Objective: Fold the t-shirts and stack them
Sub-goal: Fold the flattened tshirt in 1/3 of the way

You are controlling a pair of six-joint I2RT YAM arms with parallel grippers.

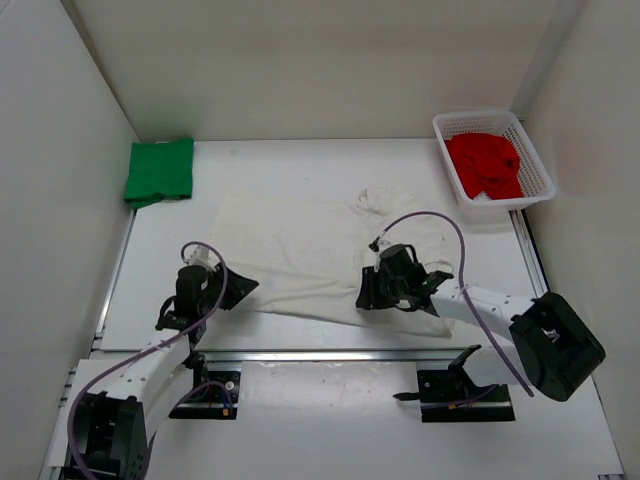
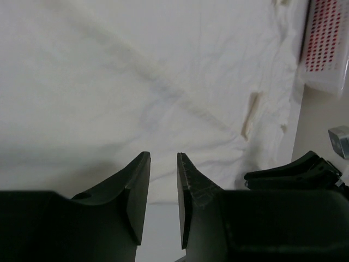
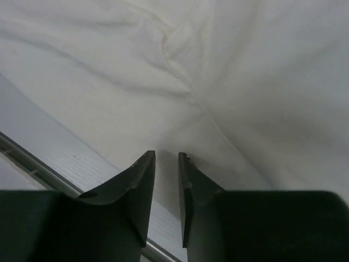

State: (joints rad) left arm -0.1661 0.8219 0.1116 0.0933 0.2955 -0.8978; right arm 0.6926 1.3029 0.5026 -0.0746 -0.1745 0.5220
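Off-white t-shirt (image 1: 300, 262) spread in top view; wrist views alone show both jaws narrowly parted, empty

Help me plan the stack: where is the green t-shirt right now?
In the top view, the green t-shirt lies folded in the far-left corner of the table, by the left wall, clear of the off-white t-shirt spread across the middle.
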